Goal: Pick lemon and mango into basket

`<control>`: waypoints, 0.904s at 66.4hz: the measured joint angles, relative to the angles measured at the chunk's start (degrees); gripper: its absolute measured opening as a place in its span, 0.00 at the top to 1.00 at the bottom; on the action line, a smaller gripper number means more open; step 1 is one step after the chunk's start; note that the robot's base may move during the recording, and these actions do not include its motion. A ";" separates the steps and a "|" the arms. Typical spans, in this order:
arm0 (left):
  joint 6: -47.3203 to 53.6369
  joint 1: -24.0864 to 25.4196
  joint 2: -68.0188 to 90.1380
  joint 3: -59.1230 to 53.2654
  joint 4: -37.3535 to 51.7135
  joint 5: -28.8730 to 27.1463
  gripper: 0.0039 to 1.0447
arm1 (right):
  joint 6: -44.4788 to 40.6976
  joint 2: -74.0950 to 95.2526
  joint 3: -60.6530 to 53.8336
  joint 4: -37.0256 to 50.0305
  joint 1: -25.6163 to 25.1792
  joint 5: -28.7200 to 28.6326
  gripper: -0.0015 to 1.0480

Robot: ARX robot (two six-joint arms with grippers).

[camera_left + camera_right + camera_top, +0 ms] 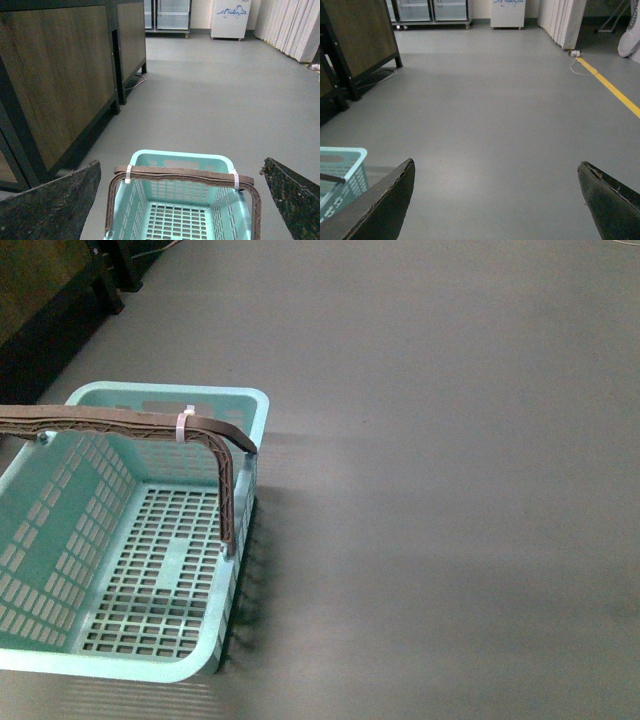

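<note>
- The basket (50, 530), a light teal lattice crate, stands on the grey floor (450, 490) at the lower left of the front view, its slotted bottom in plain sight.
- Its brown handles (120, 425) stand raised across the opening, bound by white zip ties (184, 425). The left wrist view shows the handles (185, 174) tied at both ends, with one tie (128, 174) at each end.
- The left gripper (180, 161) hangs above the basket (150, 157), its two dark fingers (50, 205) spread wide apart and grasping nothing. The basket shows between them.
- The right gripper (495, 162) is likewise released, with its fingers (380, 200) far apart over bare floor and nothing between them.
- A corner of the basket (350, 152) shows at the edge of the right wrist view, just beside one finger.
- A wood-panelled cabinet (60, 75) on black legs stands near the basket on the robot's left.
- A yellow line (615, 92) runs along the floor well away from the basket.
- Neither arm shows in the front view.
</note>
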 joint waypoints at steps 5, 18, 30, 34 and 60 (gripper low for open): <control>0.00 0.00 0.00 0.00 0.00 0.00 0.06 | 0.00 0.00 0.00 0.00 0.00 0.00 0.08; 0.00 0.00 0.00 0.00 0.00 0.00 0.06 | 0.00 0.00 0.00 0.00 0.00 0.00 0.08; -2.27 -0.98 1.92 1.49 -4.11 -3.39 0.06 | -0.02 0.00 0.00 0.00 0.00 0.00 0.08; -14.16 -1.20 16.48 8.37 -16.17 -12.28 0.06 | 0.00 0.00 0.00 0.00 0.00 -0.07 0.08; -50.88 3.89 79.65 21.29 21.70 7.21 0.06 | 0.00 0.00 0.00 0.00 0.00 -0.02 0.08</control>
